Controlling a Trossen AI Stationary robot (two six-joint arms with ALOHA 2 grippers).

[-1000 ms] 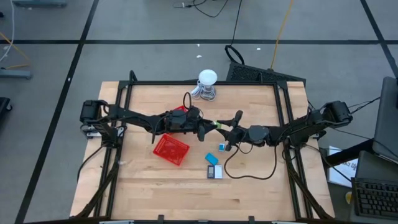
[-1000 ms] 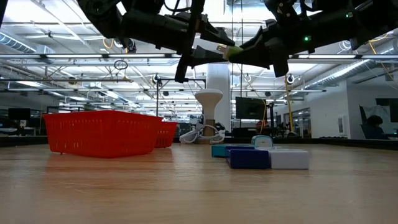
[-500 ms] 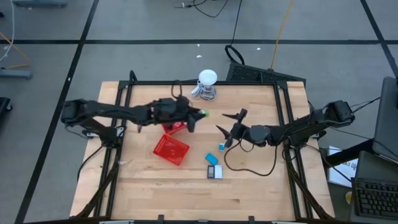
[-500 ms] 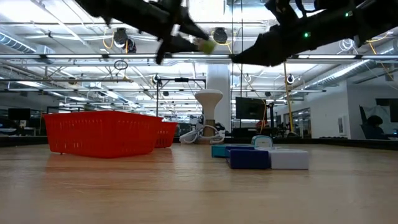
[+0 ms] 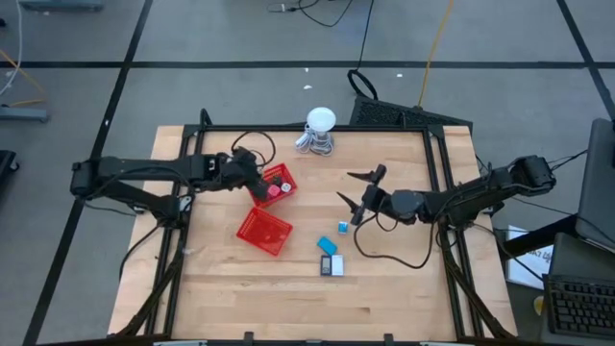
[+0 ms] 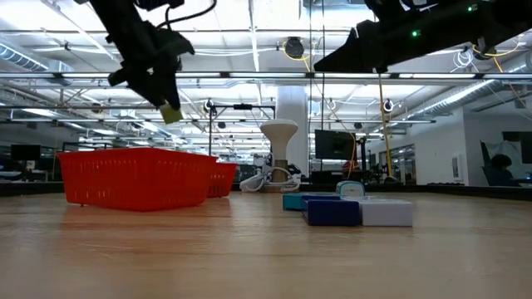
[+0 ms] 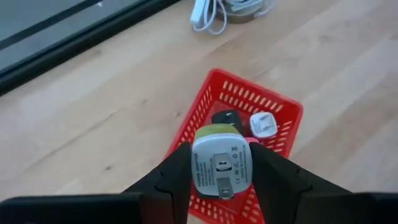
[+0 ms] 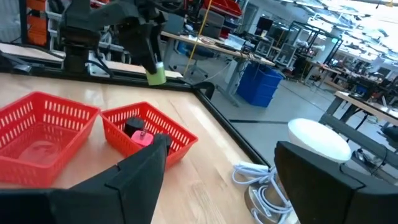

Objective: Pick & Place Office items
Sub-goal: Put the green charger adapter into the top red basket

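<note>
Change: the green-and-white plug adapter (image 7: 219, 163) has passed from right gripper (image 5: 358, 197) to left gripper (image 5: 252, 177), which is clamped on it above the far red mesh basket (image 5: 285, 175); handover done, drop pending. Right gripper: fingers wide apart, empty, mid-table. Near: blue, white and black pieces (image 5: 332, 257) loose on wood; near red basket (image 5: 263, 231) beside them. Far: white gadget (image 5: 320, 123) near the table's back edge; open room between

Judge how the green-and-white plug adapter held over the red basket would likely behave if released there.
The adapter, clamped in the left pincer, looks rigid and boxy, so it probably won't roll. It seems light. Dropped into the basket, it may land on the pieces already inside.
</note>
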